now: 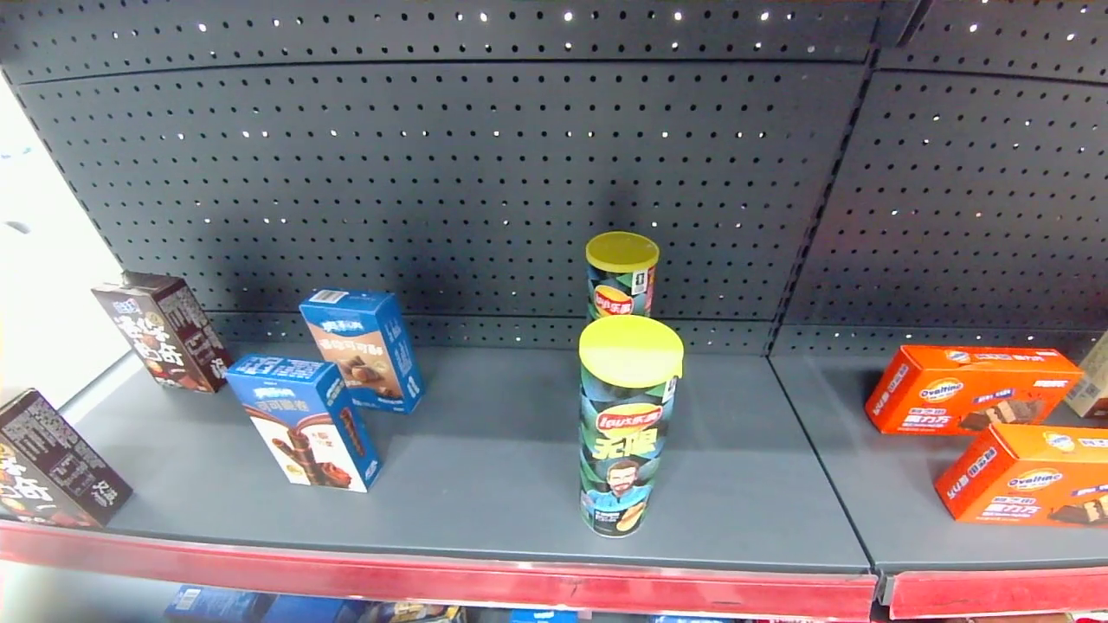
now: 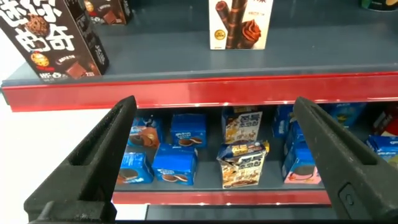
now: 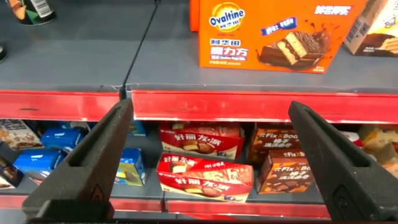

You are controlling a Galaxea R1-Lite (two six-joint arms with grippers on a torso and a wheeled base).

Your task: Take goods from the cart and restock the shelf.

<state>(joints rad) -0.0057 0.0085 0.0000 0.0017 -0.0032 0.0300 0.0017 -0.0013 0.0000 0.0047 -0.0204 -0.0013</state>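
On the grey shelf (image 1: 485, 467) stand two tall chip cans with yellow lids, one at the front (image 1: 625, 428) and one behind it (image 1: 621, 277). Left of them are two blue biscuit boxes (image 1: 305, 422) (image 1: 363, 350) and two dark brown boxes (image 1: 163, 330) (image 1: 54, 460). Orange boxes (image 1: 969, 389) (image 1: 1026, 476) lie on the right bay. My left gripper (image 2: 214, 162) is open and holds nothing, in front of the red shelf edge (image 2: 199, 93) below a dark brown box (image 2: 53, 38). My right gripper (image 3: 211, 158) is open and holds nothing, below an orange box (image 3: 273, 34).
A lower shelf holds blue biscuit packs (image 2: 177, 165) and a tilted box (image 2: 244, 163) on the left, red boxes (image 3: 202, 174) and brown boxes (image 3: 286, 171) on the right. A perforated back panel (image 1: 485, 173) rises behind the shelf. Bare shelf lies between the blue boxes and the cans.
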